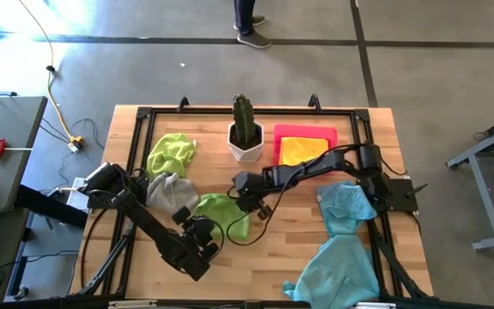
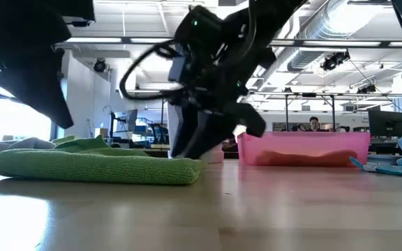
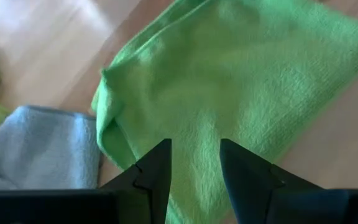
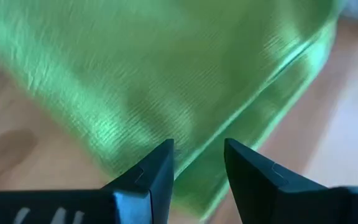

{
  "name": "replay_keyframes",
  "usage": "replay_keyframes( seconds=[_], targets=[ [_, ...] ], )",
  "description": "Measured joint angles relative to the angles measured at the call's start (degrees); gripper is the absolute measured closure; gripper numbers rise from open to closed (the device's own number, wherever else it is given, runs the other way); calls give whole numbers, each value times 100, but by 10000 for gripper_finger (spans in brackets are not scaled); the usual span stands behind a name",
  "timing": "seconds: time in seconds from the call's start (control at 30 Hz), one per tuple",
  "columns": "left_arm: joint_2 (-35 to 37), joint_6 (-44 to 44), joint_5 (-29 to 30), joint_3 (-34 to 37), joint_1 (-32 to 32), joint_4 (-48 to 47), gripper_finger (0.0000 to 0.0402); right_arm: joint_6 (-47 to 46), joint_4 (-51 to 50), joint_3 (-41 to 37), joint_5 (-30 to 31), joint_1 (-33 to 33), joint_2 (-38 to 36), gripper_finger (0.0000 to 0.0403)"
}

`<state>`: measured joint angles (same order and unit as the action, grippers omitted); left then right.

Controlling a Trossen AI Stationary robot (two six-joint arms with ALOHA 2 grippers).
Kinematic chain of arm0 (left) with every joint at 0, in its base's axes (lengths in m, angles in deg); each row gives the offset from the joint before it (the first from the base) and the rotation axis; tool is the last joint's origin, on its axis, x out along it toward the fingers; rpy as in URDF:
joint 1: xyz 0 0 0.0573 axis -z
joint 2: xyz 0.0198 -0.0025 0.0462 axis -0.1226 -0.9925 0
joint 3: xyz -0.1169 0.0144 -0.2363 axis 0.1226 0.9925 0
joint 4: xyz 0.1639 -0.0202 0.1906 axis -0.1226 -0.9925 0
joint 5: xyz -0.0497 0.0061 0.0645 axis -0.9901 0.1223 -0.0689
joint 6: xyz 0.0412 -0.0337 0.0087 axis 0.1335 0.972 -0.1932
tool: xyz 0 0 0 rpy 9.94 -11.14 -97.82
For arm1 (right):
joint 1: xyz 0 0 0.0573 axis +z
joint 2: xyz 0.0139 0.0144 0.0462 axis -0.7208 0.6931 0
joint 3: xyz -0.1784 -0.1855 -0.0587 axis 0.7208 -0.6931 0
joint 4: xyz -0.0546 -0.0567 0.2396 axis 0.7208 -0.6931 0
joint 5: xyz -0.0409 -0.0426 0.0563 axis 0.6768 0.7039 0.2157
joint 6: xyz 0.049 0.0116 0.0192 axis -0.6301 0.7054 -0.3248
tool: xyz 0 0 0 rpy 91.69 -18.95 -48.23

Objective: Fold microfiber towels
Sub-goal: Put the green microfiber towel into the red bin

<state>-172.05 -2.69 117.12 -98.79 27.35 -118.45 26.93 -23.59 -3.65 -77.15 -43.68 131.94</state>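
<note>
Light blue towel (image 1: 337, 270) cut off at the table's near edge

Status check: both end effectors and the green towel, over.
Left end effector open above green towel. Right end effector open at its far edge. Towel flat, unheld. Grey towel alongside.

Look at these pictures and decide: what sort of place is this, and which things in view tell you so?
Probably a robotics lab in an open workshop hall. Two dark robot arms work at a framed wooden table on bare concrete, exposed ducts run overhead, and desks with computer monitors fill the room behind.
</note>
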Motion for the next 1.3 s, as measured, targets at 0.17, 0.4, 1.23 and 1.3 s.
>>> replay_keyframes(
  seconds=[0.17, 0.4, 1.23, 1.3],
  targets=[
    [2, 94, -214, 108, -3, -16, 277, -553, -56, 4, -34, -59, 95, 270],
    [2, 95, -258, 465, -128, -20, 277, -1822, -714, 24, -43, 126, 62, 270],
    [108, -2262, 768, 507, -995, 70, 281, -3928, -1260, -13, 1028, 2033, -883, 270],
    [111, -2546, 556, 297, -807, 251, 282, -3337, -1285, -6, 1055, 2128, -936, 270]
  ],
)
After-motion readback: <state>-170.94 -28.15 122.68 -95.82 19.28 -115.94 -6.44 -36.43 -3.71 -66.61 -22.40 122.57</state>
